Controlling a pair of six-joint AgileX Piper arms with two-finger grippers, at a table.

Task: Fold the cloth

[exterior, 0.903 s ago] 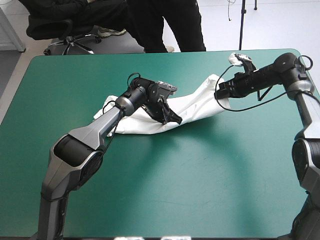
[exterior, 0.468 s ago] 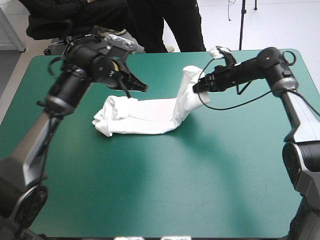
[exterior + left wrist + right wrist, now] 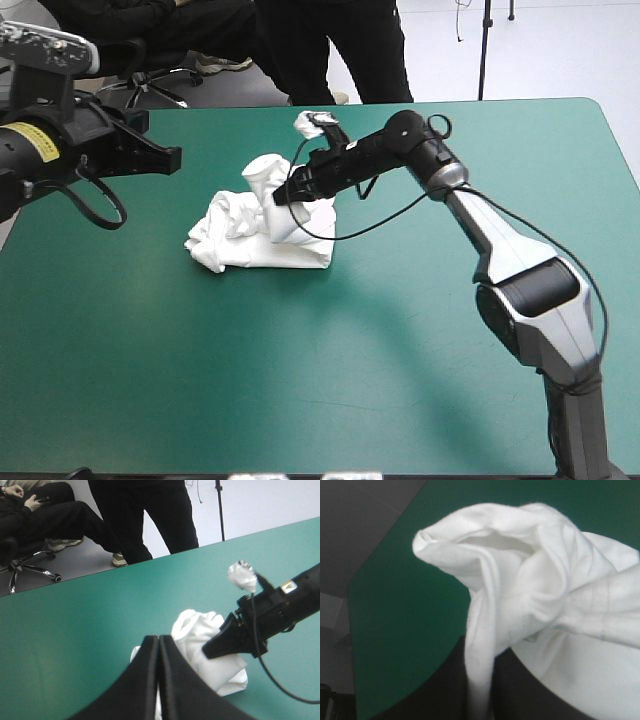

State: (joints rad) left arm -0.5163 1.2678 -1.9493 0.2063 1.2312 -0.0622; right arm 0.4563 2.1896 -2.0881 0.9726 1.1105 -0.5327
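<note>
High view: right pincer (image 3: 282, 196) clamps white T-shirt (image 3: 235, 235) fold, bundle beneath on worktop (image 3: 350, 360); left pincer (image 3: 170, 157) closed, well apart.

**Colours and markings of the cloth, the cover and the two arms**

The T-shirt (image 3: 250, 235) is plain white, and its creases shade to soft grey. In the right wrist view the fabric carries only soft creases and shadows. The table cover (image 3: 350, 370) is an even teal-green, darker where the arms and the heap cast shadow. The fingers of the left gripper (image 3: 159, 639) and of the right gripper (image 3: 280, 199) are black, as are the wrists behind them. The right arm (image 3: 495, 235) is silver-grey along its links, with a glossy black shell at the joint. The left arm (image 3: 90, 130) is black and bears a yellow label (image 3: 37, 142) with dark lettering.
</note>
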